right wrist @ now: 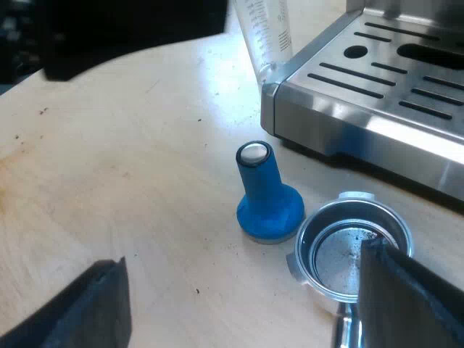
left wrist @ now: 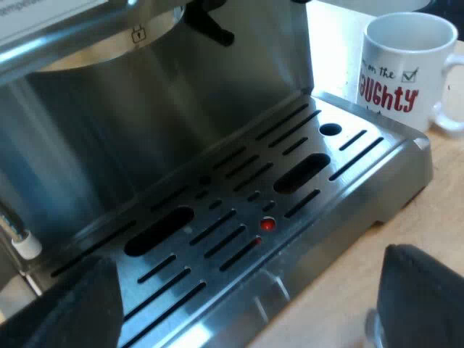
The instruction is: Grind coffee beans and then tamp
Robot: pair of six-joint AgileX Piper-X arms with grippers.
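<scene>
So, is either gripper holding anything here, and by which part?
Nothing is held. The left gripper is open over the espresso machine's drip tray; the right gripper is open near the blue tamper and the metal holder, gripping neither.

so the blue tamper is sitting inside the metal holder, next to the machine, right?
No: the right wrist view shows the blue tamper standing on the table beside the metal holder, not inside it. Next to the machine is correct.

Open tabletop [right wrist: 130, 167] beside blue tamper [right wrist: 267, 199], metal holder [right wrist: 341, 250] just beside it, espresso machine [right wrist: 348, 123] and measuring glass [right wrist: 264, 32] near
</scene>
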